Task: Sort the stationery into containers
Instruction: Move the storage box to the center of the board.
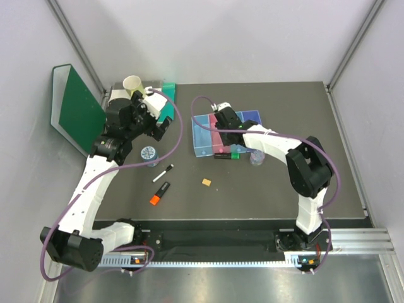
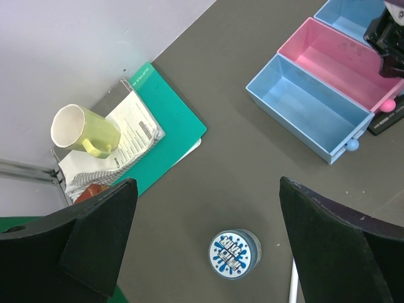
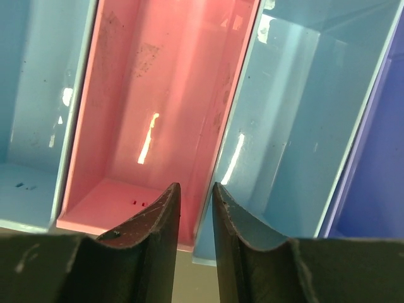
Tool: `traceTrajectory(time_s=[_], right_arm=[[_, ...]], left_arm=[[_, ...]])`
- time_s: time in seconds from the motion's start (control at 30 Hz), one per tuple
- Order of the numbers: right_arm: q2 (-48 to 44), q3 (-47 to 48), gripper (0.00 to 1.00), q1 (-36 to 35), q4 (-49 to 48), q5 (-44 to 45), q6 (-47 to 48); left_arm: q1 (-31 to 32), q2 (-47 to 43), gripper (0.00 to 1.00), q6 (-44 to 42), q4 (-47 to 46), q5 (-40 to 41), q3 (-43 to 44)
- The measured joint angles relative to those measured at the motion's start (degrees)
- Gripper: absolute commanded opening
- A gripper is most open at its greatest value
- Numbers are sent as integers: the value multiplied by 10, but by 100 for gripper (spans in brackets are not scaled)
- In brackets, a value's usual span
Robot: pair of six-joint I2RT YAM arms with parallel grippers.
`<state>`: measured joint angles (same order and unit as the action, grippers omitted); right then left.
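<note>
My left pincer hangs wide open over the tabletop with nothing between its fingers. Just below it in the left wrist view I have the round blue-patterned tin, sitting flat on the dark surface and well apart from the bins. On the other side, my right pincer is pinched narrow, only a thin slit between the fingers, and it grips nothing. It hovers low over the row of bins, right above the wall that splits the pink bin from the blue bin. The light blue bin is at one end of the row and the purple bin at the other. From the top camera, the green-capped highlighter lies just in front of the bins, though I can't tell whether it touches them. The clear round tub is near it on the right. Closer to the arm bases, a slim white pen, the orange-capped highlighter and the tiny tan block lie loose on the tabletop, each apart from the others. At the far left corner, the yellow-green mug sits near the green folder
</note>
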<state>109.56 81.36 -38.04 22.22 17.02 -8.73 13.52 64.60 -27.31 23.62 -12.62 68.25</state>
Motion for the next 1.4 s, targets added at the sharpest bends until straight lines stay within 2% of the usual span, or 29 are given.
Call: traceTrajectory(time_s=[0.17,0.4,0.83,1.13,1.4], right_arm=[[-7,-8,23,-16,8,7,-18],[-7,-8,24,-16,17,3,-58],[-24,-44,22,-16,27,-54,-188],[-27,-49,22,-16,45,-84,-226],[37,15,20,-11,90,-81,-224]], left_arm=[[0,0,99,-1,0,0,8],[0,6,99,-5,4,-2,21],[0,41,99,-12,9,-5,49],[0,49,99,-12,9,-15,52],[0,55,99,-10,9,-17,52]])
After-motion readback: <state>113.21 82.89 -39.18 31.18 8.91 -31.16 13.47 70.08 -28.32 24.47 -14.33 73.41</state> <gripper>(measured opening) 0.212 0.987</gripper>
